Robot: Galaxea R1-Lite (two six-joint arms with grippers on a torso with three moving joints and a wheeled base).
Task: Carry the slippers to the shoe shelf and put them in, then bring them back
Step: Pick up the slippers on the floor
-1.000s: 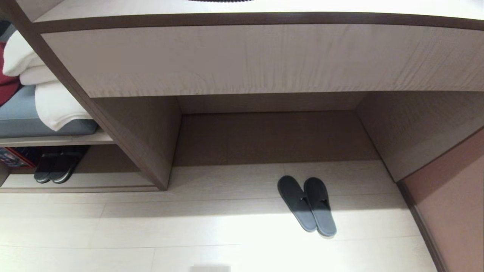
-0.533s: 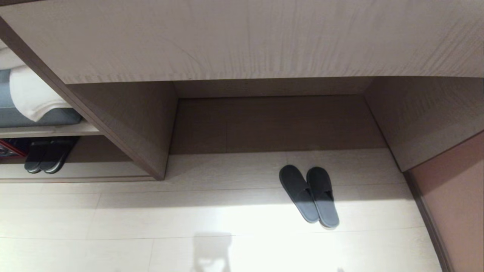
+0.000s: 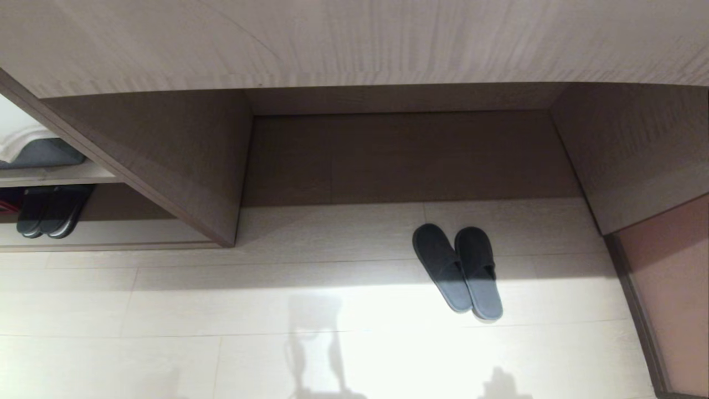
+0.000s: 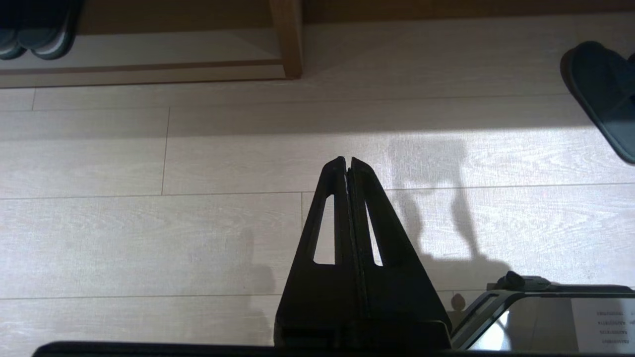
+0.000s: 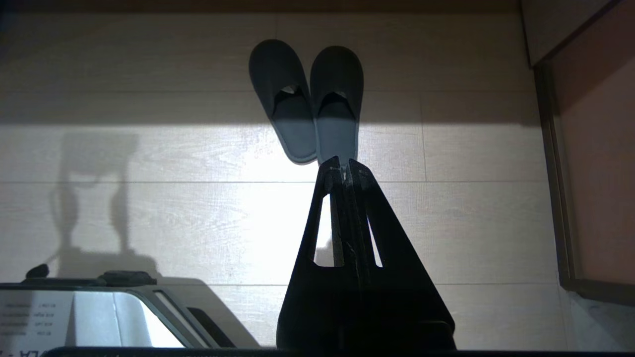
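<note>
A bright band of light falls across the pale floor [image 3: 166, 310], strongest in the middle of the head view, where the boards glare near white. The recess [image 3: 399, 160] beneath the cabinet lies in dim brown shade with a hard, straight shadow edge. That edge crosses the slippers [image 3: 458, 271]: toes dark, heels lit. Soft grey shadows of the robot's arms lie on the floor. In both wrist views the grippers, left [image 4: 348, 163] and right [image 5: 343, 164], show as black backlit silhouettes. Straight cabinet lines bow slightly toward the head view's edges.

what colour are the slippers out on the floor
Plain dark grey, no pattern; the slippers show best in the right wrist view.
</note>
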